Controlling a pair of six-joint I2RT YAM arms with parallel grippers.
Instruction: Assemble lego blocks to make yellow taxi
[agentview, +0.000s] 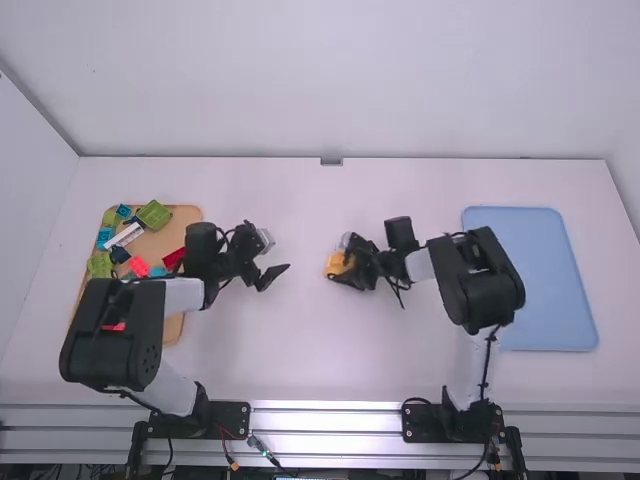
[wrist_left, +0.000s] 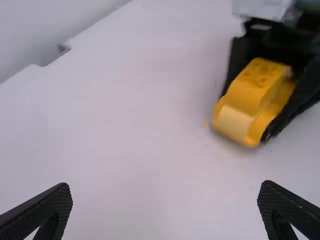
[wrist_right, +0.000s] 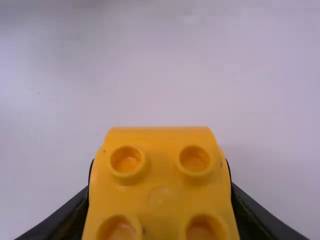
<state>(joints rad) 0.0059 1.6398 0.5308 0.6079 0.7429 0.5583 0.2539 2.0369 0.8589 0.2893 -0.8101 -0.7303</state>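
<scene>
The right gripper (wrist_right: 160, 200) is closing its fingers on opposite sides of a yellow block (wrist_right: 162, 175) (four round studs are facing the camera), the pale table (wrist_right: 160, 70) lying behind.

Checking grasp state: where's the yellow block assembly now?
The yellow block assembly is between the fingers of the right end effector, near the middle of the table in the high view, well left of the blue tray.
</scene>
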